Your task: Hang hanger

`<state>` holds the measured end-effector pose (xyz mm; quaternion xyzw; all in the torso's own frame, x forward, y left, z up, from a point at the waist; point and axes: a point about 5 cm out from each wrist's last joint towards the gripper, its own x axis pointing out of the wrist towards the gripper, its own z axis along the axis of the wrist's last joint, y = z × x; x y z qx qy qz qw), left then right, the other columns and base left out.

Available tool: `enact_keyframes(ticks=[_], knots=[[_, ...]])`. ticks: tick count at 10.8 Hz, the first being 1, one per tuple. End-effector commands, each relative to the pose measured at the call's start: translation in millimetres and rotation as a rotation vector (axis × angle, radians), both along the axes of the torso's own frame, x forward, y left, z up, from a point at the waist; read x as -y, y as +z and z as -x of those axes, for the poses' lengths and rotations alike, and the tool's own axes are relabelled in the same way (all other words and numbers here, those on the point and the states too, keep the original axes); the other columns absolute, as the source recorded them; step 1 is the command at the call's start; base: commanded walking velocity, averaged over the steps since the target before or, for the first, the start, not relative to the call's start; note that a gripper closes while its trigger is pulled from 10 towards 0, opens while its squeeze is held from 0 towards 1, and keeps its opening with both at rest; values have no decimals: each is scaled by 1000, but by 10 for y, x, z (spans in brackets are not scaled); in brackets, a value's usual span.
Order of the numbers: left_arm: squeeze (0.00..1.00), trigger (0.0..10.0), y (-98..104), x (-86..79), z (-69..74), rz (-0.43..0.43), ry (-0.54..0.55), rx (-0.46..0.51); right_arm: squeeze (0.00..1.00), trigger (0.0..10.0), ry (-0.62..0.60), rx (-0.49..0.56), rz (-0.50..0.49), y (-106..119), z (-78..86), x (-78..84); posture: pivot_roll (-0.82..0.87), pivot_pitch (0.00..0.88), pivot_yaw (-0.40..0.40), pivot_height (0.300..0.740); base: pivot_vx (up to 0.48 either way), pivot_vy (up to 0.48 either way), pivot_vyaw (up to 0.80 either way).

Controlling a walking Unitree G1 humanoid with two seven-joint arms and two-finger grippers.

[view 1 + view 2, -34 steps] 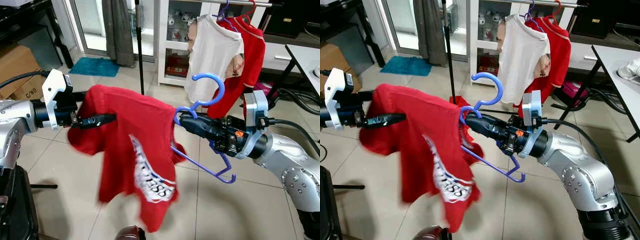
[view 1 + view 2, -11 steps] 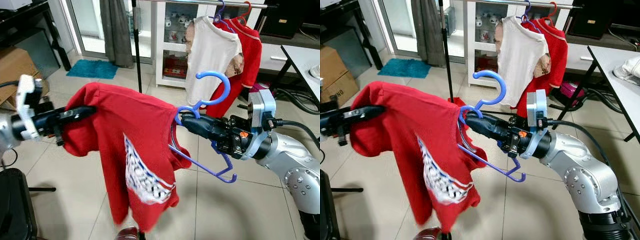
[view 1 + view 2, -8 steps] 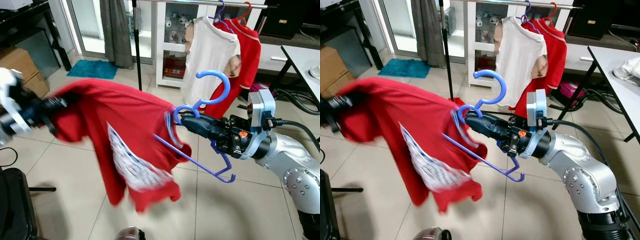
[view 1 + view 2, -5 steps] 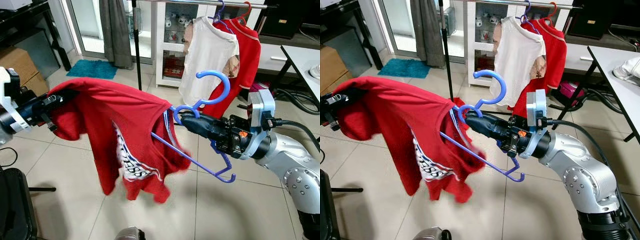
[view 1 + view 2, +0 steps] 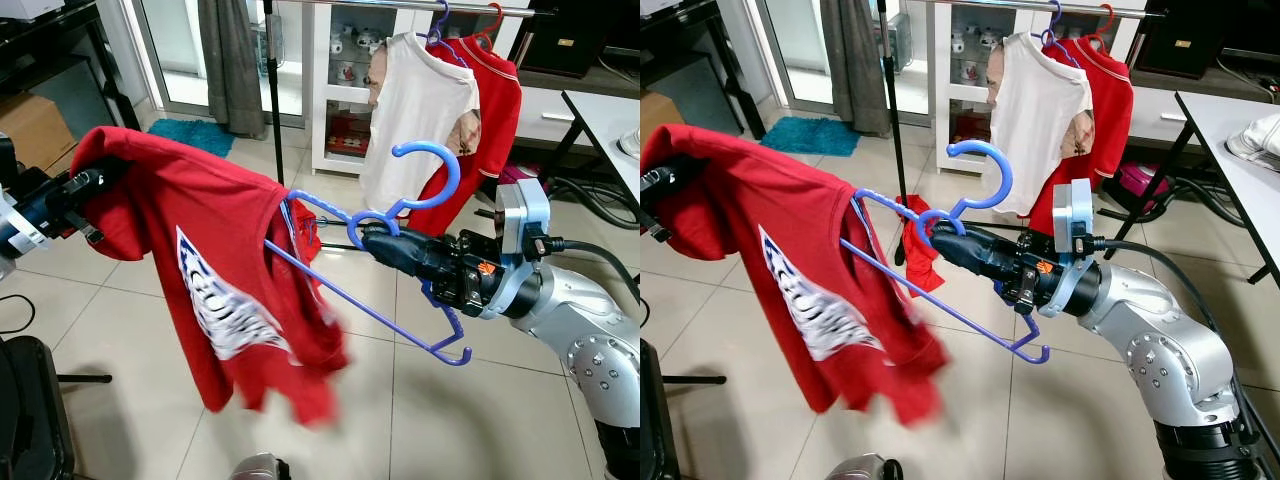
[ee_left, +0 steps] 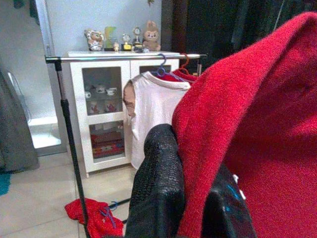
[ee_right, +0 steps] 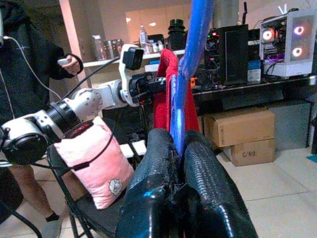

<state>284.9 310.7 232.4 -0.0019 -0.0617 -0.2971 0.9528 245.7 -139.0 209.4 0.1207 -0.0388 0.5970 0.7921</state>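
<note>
My right gripper is shut on the neck of a blue plastic hanger, whose hook points up. The same grip appears in the right wrist view, with the black fingers clamped on the blue hanger. A red T-shirt with white print hangs over the hanger's left end. At the far left, my left gripper is shut on the shirt's shoulder, and red cloth lies over one finger. Behind stands the clothes rail.
A white shirt and a red shirt hang on the rail. A red cloth lies by the rail's pole. A white cabinet, cardboard box and white table ring the tiled floor. A person stands behind me.
My left gripper has pulled the red shirt up and to the left. More of the hanger's left arm and bottom bar now shows. The right arm has held still.
</note>
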Motion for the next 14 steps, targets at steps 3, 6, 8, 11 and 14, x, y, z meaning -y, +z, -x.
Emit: enact_keyframes(ticks=[3,6,8,11,14], knots=[[0,2118,-33,55,-10,-68,-20,-23,0,10000,-11,31,-7,61,-27,30,-17,0,42,740,0,0,0],[1000,10000,-81,-16,93,-95,-60,-53,0,10000,-34,19,20,34,-53,43,-15,0,42,740,0,0,0],[1000,10000,-127,-163,229,-120,-88,-161,0,10000,-62,13,37,16,-96,62,-7,0,39,740,0,0,0],[1000,10000,370,-30,89,-181,-245,-55,0,10000,-64,30,154,-35,-153,36,16,0,12,740,0,0,0],[1000,10000,498,749,-245,-247,-671,-66,0,10000,13,75,269,9,-152,-129,30,1,34,740,0,0,0]])
